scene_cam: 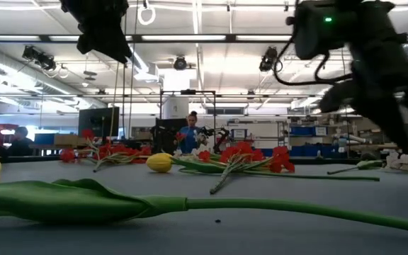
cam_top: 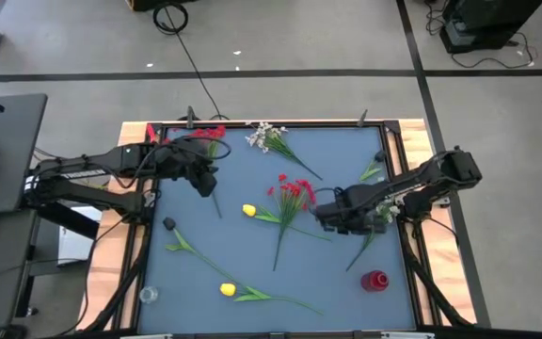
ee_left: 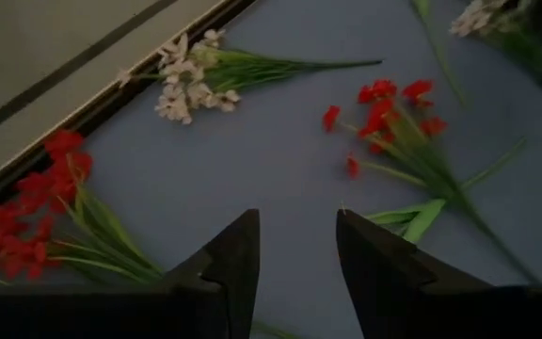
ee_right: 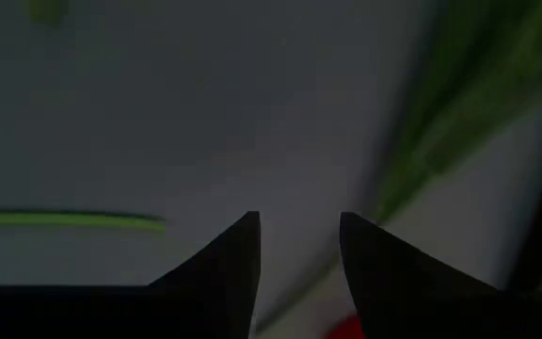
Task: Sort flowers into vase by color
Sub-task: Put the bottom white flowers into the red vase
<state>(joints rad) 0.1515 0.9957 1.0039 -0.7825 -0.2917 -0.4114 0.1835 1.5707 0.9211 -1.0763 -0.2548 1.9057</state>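
near: yellow tulip point(cam_top: 228, 290), red vase point(cam_top: 374, 281) | mid: right gripper point(cam_top: 327, 218) spread, empty, beside red flowers point(cam_top: 294, 193); its white spray point(cam_top: 387, 209) half hidden | far: left gripper point(cam_top: 205, 181) spread, empty; white flowers point(cam_top: 266, 137)

Even, bright overhead light falls on the blue table point(cam_top: 252, 273), with only faint shadows beside the red flowers point(cam_top: 294, 193). At table height, ceiling strip lights glare white behind the dark, silhouetted arms, and the near green stem point(scene_cam: 190, 205) is soft. The right wrist picture is dim and heavily blurred; green stems point(ee_right: 459, 122) smear into streaks.
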